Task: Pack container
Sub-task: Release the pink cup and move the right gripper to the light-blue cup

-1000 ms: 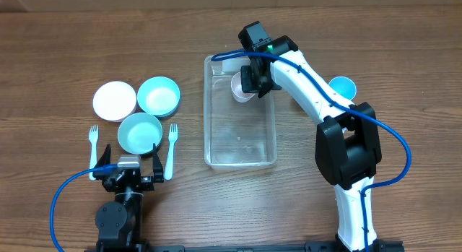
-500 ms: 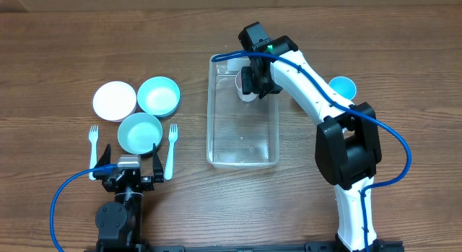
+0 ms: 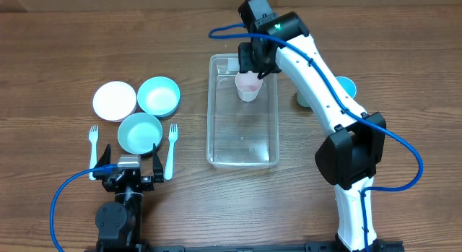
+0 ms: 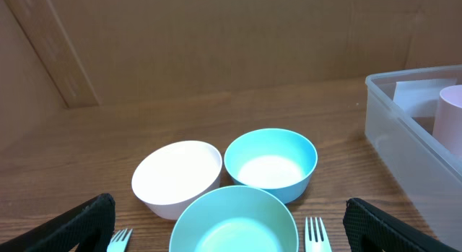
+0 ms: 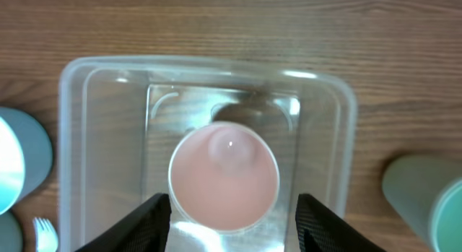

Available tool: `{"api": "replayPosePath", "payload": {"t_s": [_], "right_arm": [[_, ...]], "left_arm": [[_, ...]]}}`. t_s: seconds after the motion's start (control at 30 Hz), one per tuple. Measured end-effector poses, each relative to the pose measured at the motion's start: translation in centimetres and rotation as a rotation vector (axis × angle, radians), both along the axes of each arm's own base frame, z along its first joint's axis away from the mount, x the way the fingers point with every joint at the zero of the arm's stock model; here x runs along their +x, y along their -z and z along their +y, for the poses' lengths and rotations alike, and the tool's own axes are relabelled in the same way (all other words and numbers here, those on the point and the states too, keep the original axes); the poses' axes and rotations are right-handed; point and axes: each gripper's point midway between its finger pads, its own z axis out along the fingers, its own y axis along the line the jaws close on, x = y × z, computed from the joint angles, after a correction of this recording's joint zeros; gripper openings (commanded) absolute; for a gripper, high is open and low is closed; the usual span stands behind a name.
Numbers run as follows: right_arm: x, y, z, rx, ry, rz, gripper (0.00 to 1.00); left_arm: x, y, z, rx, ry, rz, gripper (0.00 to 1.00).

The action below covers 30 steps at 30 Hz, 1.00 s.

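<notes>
Inside the far end of the clear, round-cornered rectangular plastic container (image 3: 242,136), a small round pale-pink plastic cup (image 3: 247,87) stands upright, mouth up, close to the far wall. The right gripper (image 5: 234,224) hangs directly above the container's far end. Its 2 dark fingers (image 5: 148,223) are spread on either side of the cup and do not touch it in the wrist view. I judge the step in hand to be placing this cup. It looks set down and let go, so the next move calls for a straight lift clear of the raised rim, then a reach for another piece.

Well off the container's left-arm side sit 1 white round bowl (image 3: 114,100), 2 teal round bowls (image 3: 158,95) and 2 white plastic forks (image 3: 172,147). The left gripper (image 4: 229,209) rests just short of them with its fingers wide apart and empty. A teal cup (image 3: 345,85) waits off the container's right-arm side.

Every piece looks like smooth, rigid, light plastic. The container's glossy walls catch glare, and the wood-grain table (image 3: 65,50) shows through its floor.
</notes>
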Motion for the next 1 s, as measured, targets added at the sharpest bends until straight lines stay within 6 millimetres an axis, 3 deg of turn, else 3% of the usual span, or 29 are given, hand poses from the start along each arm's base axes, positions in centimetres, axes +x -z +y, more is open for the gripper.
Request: {"api": "replayPosePath", "payload": {"t_s": [0.17, 0.27, 0.4, 0.6, 0.8, 1.0], "right_arm": [[-1.8, -2.7, -3.9, -0.099, 0.093, 0.051, 0.57], [-1.7, -2.8, -8.4, -0.139, 0.19, 0.092, 0.57], [-1.9, -2.5, -15.9, -0.157, 0.355, 0.168, 0.58], [-2.0, -2.4, -23.6, -0.114, 0.505, 0.21, 0.58], [-2.2, -1.6, -25.5, -0.11, 0.512, 0.231, 0.58], [-3.1, 1.7, -26.6, -0.118, 0.511, 0.308, 0.58]], "left_arm": [[0.0, 0.0, 0.0, 0.0, 0.0, 0.0, 1.0], [0.0, 0.0, 0.0, 0.0, 0.0, 0.0, 1.0], [0.0, 0.0, 0.0, 0.0, 0.0, 0.0, 1.0], [0.0, 0.0, 0.0, 0.0, 0.0, 0.0, 1.0], [0.0, 0.0, 0.0, 0.0, 0.0, 0.0, 1.0], [0.0, 0.0, 0.0, 0.0, 0.0, 0.0, 1.0]]}}
